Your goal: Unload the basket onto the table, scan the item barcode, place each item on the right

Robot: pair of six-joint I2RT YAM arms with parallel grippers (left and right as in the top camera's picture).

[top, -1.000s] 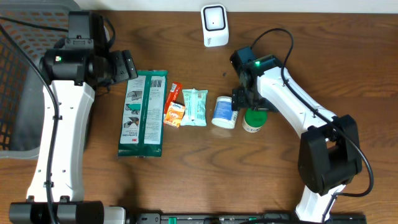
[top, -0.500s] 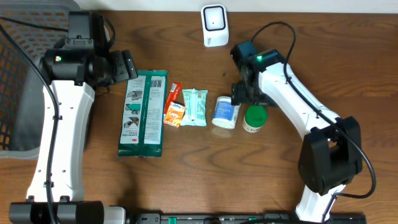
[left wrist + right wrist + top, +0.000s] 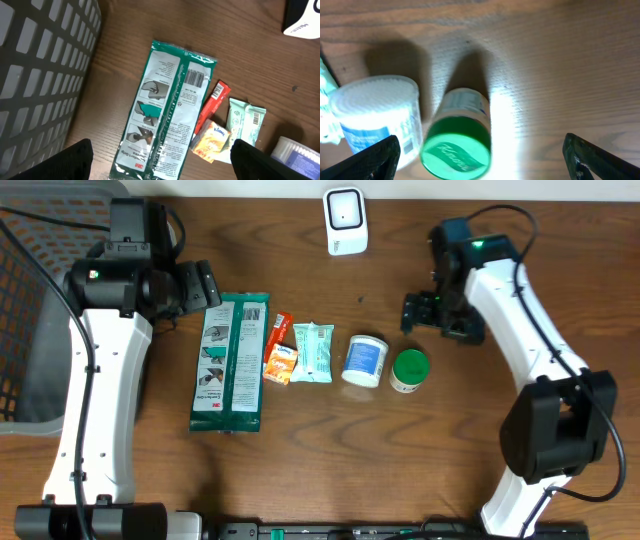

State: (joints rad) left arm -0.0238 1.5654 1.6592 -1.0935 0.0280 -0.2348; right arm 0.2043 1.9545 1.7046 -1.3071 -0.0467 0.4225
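Both your grippers gape wide, holding nothing.
Your right gripper (image 3: 432, 315) hangs apart from the green-capped bottle (image 3: 409, 370), which sits just beside the white tub (image 3: 364, 361), well below the scanner (image 3: 345, 220). Your left gripper (image 3: 200, 285) hovers near the green packet (image 3: 230, 360), whose barcode faces up.

Green lid (image 3: 456, 150) reads Knorr; green package (image 3: 167, 107) shows 3M.

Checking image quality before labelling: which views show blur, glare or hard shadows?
Right wrist view: soft focus, a bright glare patch on the table beside the green-capped bottle, whose dark shadow runs up the wood. Left wrist view: sharp, the barcode on the green packet crisp. Overhead: evenly lit.
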